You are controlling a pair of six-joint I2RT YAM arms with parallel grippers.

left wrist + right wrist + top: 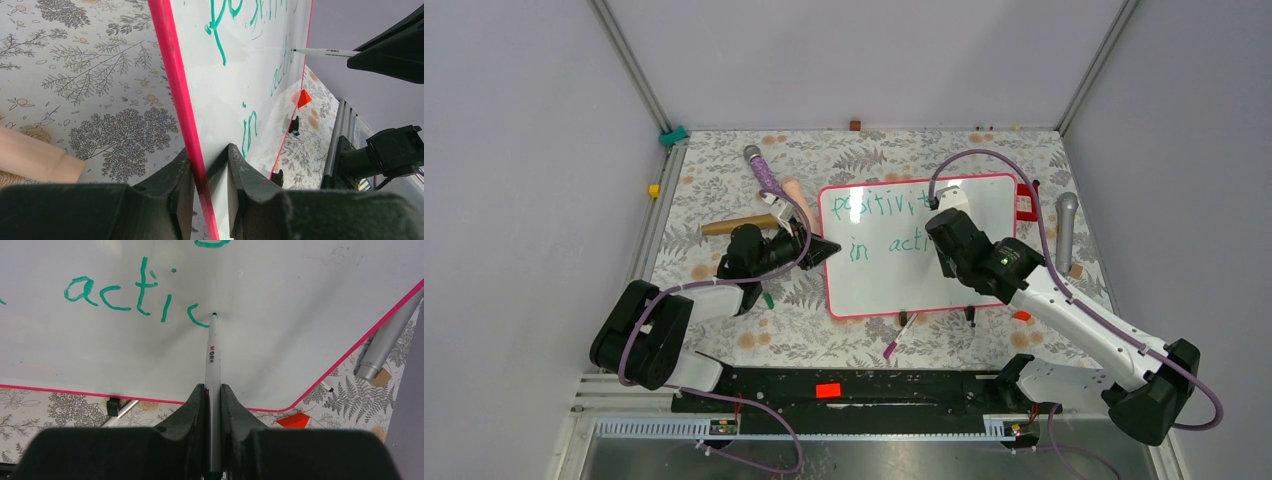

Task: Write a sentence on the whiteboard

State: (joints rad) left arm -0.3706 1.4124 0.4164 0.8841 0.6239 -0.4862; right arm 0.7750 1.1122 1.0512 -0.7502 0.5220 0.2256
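While the floral table (pixel 724 170) carries everything else, the whiteboard (pixel 884 285) is held up at a tilt near its middle, a little skewed, with the pink frame running all round. Green writing on it reads "positivity" on the far line and "in acti" plus one curved stroke on the near line.

From its base at the near left corner, the left arm (pixel 649 325) folds at the elbow, and its forearm reaches right, low over the table, to the whiteboard's left edge. The right arm (pixel 1084 320) rises from the near right corner and stretches in a long diagonal, left and away. Its wrist bends down over the whiteboard's right half.

The left fingers (pixel 207 165) pinch the frame of that left edge, one finger outside it and the other on the white face. The right fingers (pixel 212 395) are pressed tight on a marker (pixel 212 355), which juts straight out between them. Its tip touches the whiteboard at the end of the curved stroke.

A grey microphone (pixel 1065 230) lies on the table just beside the whiteboard's right edge. A wooden block (pixel 739 225) lies to the left, beyond the left arm's wrist. A small red wedge (pixel 294 420) sits on the table near the near right corner of the whiteboard.
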